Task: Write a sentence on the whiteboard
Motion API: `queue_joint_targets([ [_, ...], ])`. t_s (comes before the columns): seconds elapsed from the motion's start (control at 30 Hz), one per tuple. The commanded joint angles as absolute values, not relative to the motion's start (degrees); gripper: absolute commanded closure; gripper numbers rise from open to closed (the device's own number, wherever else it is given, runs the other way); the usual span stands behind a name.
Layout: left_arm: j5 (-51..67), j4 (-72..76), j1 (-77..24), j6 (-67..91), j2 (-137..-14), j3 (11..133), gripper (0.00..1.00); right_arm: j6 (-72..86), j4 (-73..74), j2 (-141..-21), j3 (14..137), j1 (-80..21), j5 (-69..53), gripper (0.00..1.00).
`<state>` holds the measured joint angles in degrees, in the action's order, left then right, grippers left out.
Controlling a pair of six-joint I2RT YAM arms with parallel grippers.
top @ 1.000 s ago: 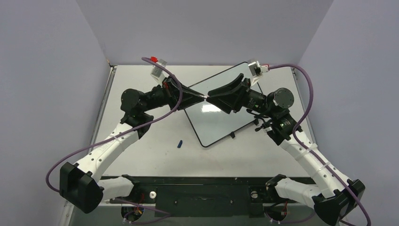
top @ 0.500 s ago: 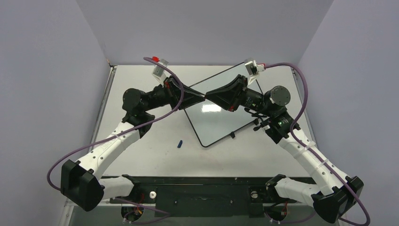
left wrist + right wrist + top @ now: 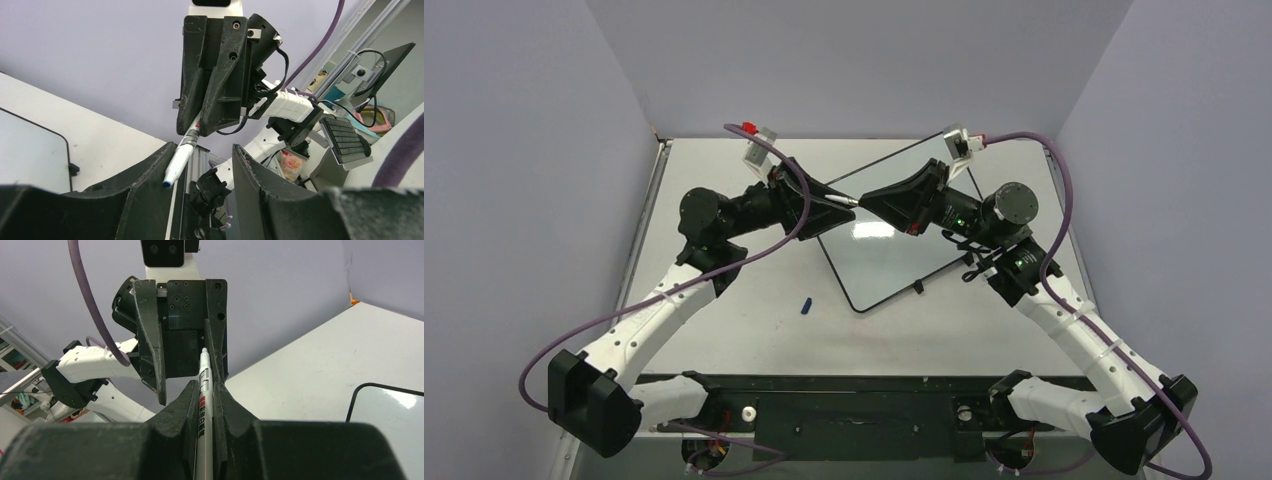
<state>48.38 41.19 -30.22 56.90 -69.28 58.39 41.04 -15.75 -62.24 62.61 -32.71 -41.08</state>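
While the left end effector (image 3: 203, 148) gapes, right end effector (image 3: 205, 386) clamps a marker (image 3: 203, 412), print illegible.

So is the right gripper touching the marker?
Touching. The right wrist view shows the right gripper closed on the marker, with a finger pressed against each side and no gap.

Robotics lab: lavender-walled test booth (image 3: 854, 60) round a white counter (image 3: 744, 340), keyboard (image 3: 346, 140) and monitor (image 3: 390, 60) beyond.
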Motion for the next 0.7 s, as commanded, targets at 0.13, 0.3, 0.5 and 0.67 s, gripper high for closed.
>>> queue_joint_targets([
  [0.13,46.9,41.3,-25.1,56.5,-63.2,56.3,0.61,40.4,-17.1,-60.5,64.3,-33.0,-39.0,1.0],
  [0.3,46.5,43.9,-24.8,58.6,-64.4,56.1,0.65,40.8,-17.4,-60.8,64.4,-33.1,-39.6,1.0],
  [0.5,46.6,47.4,-24.9,60.7,-66.2,56.1,0.75,41.0,-17.7,-61.4,64.7,-33.3,-40.3,1.0],
  [0.67,46.3,47.6,-25.5,60.8,-67.4,56.9,0.91,41.0,-17.8,-62.1,65.0,-33.8,-41.1,1.0],
])
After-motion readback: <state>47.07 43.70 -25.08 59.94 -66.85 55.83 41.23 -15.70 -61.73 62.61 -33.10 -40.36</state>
